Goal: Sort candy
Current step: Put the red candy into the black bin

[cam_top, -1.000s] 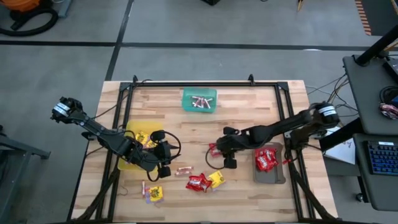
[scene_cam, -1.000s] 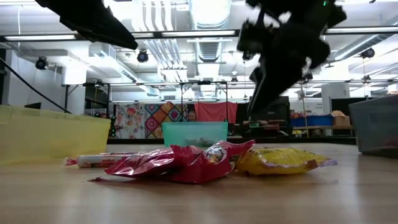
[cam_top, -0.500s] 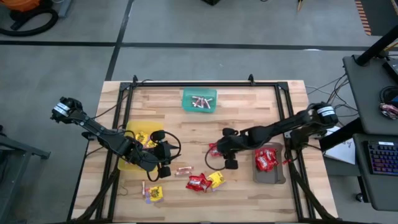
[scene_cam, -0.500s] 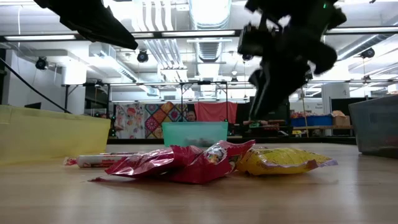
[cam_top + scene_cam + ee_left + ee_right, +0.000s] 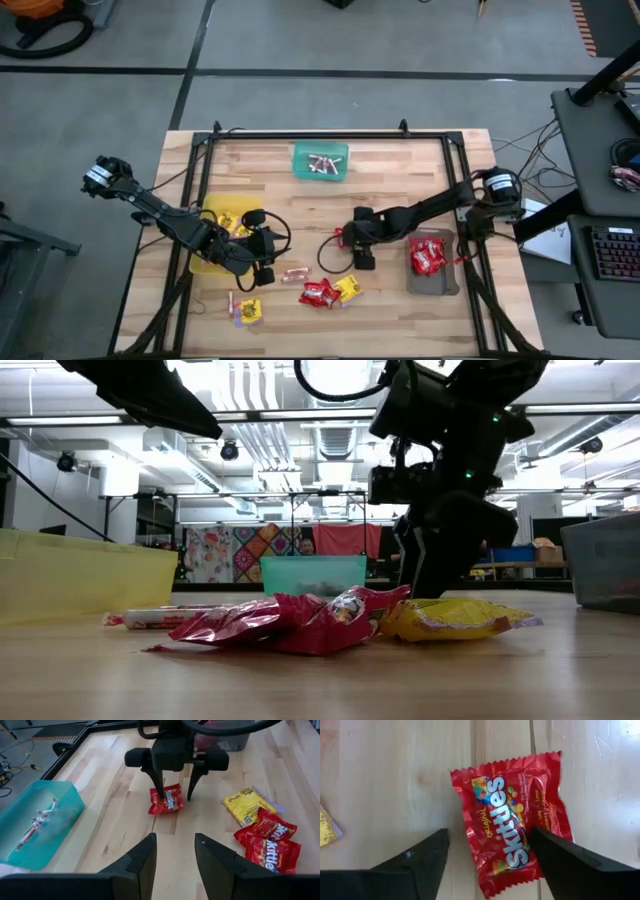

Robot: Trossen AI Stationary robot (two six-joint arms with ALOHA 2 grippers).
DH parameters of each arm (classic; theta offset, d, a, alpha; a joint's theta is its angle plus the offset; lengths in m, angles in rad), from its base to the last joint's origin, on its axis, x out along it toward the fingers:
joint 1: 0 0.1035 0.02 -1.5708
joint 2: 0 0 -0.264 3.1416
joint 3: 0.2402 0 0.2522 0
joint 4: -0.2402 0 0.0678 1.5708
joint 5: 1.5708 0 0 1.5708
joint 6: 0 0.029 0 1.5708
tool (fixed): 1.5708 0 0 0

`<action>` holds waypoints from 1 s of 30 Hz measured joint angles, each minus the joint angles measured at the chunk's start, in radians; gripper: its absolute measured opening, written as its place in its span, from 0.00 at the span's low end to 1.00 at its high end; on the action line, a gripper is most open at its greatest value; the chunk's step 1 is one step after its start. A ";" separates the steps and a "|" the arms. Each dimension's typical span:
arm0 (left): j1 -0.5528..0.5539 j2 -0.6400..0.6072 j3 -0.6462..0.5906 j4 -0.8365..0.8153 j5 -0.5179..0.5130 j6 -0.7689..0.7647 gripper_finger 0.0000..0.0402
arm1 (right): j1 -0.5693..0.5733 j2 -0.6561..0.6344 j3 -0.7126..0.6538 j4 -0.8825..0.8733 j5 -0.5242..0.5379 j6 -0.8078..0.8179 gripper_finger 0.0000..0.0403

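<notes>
A lone red candy packet (image 5: 507,817) lies flat on the wooden table near its middle. My right gripper (image 5: 175,797) is open and points steeply down over it, one finger on each side of the packet. My left gripper (image 5: 172,845) hovers open with nothing between its fingers, beside the yellow tray (image 5: 205,262) at the table's left. Loose candy lies nearer the front edge: red packets (image 5: 318,294), a yellow packet (image 5: 348,289), another yellow packet (image 5: 249,312) and a pinkish roll (image 5: 295,273). My right gripper's open fingers come from above and stand astride the red packet's two long edges (image 5: 159,802), their tips down at the table. I cannot tell whether either finger (image 5: 555,855) touches the wrapper. The packet lies flat on the wood.
A green tray (image 5: 320,162) with pinkish rolls stands at the far middle. A grey tray (image 5: 433,275) with red packets sits at the right. The yellow tray holds yellow packets. A black frame rail (image 5: 330,135) runs round the table's edges.
My right gripper has sunk toward the table and moved slightly toward the left edge, tipping more steeply down, so its fingers now stand at the lone red packet. The candy has not moved.
</notes>
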 joint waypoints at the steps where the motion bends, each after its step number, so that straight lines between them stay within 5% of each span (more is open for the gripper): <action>1: 0.000 0.000 0.000 0.000 0.000 0.000 0.29 | -0.007 0.009 0.000 0.001 -0.010 0.000 0.65; 13: 0.000 0.000 0.000 0.005 0.000 -0.013 0.29 | -0.073 0.024 0.000 0.022 -0.059 -0.033 0.07; 23: 0.000 0.000 0.000 0.012 0.000 -0.004 0.29 | -0.072 -0.157 -0.006 -0.037 -0.126 0.011 0.06; 30: -0.001 0.000 0.000 0.010 0.063 -0.012 0.29 | -0.062 -0.367 -0.005 -0.241 -0.270 0.162 0.05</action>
